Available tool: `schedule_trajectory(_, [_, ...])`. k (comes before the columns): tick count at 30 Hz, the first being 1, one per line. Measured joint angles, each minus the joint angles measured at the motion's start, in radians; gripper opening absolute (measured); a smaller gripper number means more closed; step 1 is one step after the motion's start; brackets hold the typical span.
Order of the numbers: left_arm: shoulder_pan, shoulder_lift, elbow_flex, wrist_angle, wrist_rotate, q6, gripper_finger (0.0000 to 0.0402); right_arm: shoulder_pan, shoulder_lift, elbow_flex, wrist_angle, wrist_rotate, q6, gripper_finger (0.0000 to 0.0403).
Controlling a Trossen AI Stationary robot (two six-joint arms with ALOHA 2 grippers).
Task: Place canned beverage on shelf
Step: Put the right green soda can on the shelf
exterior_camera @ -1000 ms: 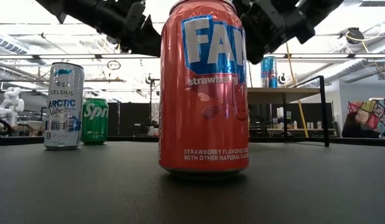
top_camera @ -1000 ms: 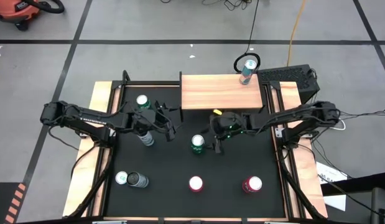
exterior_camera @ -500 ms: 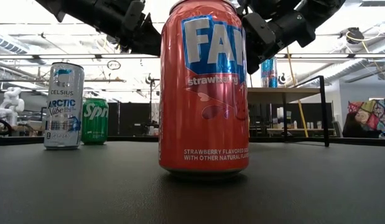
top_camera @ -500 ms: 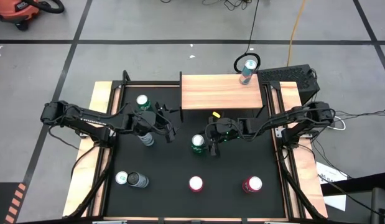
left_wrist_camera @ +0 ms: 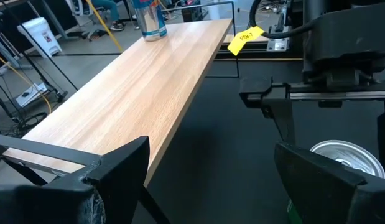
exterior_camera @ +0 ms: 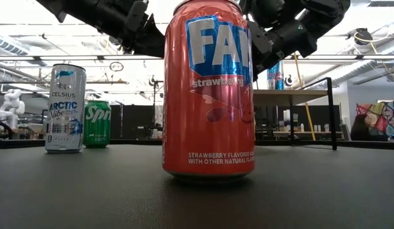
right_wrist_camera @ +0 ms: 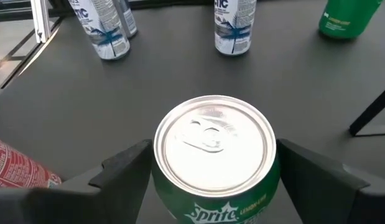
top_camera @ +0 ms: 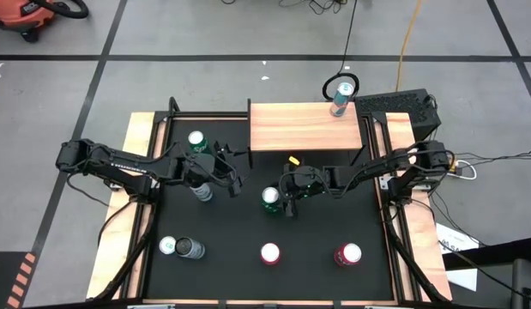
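While both arms reached over the black table (top_camera: 334, 232), the right gripper (top_camera: 285, 199) stood at a green soda can (top_camera: 270, 197) near the table's middle, in front of the shelf (top_camera: 305, 126). Its fingers (right_wrist_camera: 127, 163) were spread wide, one on each side of the can (right_wrist_camera: 215, 162), with no gap visible between either finger and the can's wall; the can stood upright on the table and was not clamped.

The left gripper (top_camera: 233, 176) hung over the table to the left of that can, near the shelf's front left corner. Its fingers (left_wrist_camera: 120, 165) were held wide apart with nothing between them.

The shelf, a light-wood board on black legs, stood at the far edge of the table. One blue can (top_camera: 339, 100) stood upright on its far right corner; the remaining board was bare wood. A yellow tag (left_wrist_camera: 245, 38) showed just beside the shelf's front edge.

Other cans stood upright on the table: a second green can (top_camera: 196, 140) and a white can (top_camera: 202, 190) by the left arm, a white can (top_camera: 167, 247) touching or just beside a dark can (top_camera: 190, 249) at front left, a red strawberry soda can (top_camera: 270, 253) at front centre, and another red can (top_camera: 347, 254) at front right.
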Motion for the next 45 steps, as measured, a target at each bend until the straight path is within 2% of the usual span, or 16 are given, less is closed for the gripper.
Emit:
schedule_trajectory(7, [0.0, 0.0, 0.0, -0.007, 0.0, -0.003, 0.0345, 0.0, -0.003, 0.001, -0.029, 0.001, 0.009, 0.0279])
schedule_trajectory(9, [0.0, 0.0, 0.0, -0.022, 0.0, -0.021, 0.0345, 0.0, -0.004, 0.001, -0.036, 0.0, 0.009, 0.0279])
schedule_trajectory(16, [0.001, 0.0, 0.0, -0.033, 0.0, -0.025, 0.0345, 0.0, -0.003, 0.001, -0.046, 0.0, 0.027, 0.0322])
schedule_trajectory(25, [0.001, 0.0, 0.0, -0.029, 0.0, -0.024, 0.0345, 0.0, -0.002, 0.0, -0.047, -0.002, 0.017, 0.0314])
schedule_trajectory(32, [0.001, 0.0, 0.0, -0.029, 0.0, -0.024, 0.0345, 0.0, -0.007, -0.001, -0.035, -0.003, 0.027, 0.0278])
schedule_trajectory(39, [0.0, 0.0, 0.0, -0.034, 0.001, -0.024, 0.0345, 0.0, -0.046, -0.005, -0.066, -0.006, 0.024, 0.028])
schedule_trajectory(45, [0.0, 0.026, 0.002, -0.006, 0.154, -0.051, 0.0345, -0.008, -0.071, -0.005, -0.072, -0.006, 0.012, 0.0279])
